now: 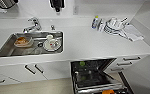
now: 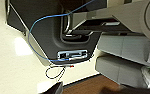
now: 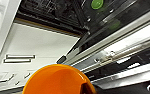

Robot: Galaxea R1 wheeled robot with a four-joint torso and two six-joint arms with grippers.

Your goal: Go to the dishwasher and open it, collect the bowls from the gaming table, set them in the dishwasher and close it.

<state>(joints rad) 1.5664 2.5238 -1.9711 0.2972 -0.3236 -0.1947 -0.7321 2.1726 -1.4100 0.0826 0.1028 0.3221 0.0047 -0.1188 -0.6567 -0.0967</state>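
The dishwasher (image 1: 91, 72) stands open under the white counter, its door folded down and a rack (image 1: 98, 86) pulled out. A green item (image 1: 82, 63) lies inside it and also appears in the right wrist view (image 3: 97, 3). An orange bowl (image 3: 56, 80) sits just in front of the open door's steel edge, with my right gripper (image 3: 87, 88) shut on its rim. That bowl (image 1: 108, 92) shows at the bottom edge of the head view. A dark part of my left gripper (image 2: 54, 88) hangs over the pale floor. The gaming table is out of view.
A steel sink (image 1: 6, 51) with dishes in it and a tap (image 1: 33, 25) lie left of the dishwasher. Stacked plates (image 1: 113, 25) and a bottle (image 1: 95, 22) stand at the counter's back right. White drawers (image 1: 131, 59) flank the dishwasher. A blue cable (image 2: 32, 30) hangs off my base.
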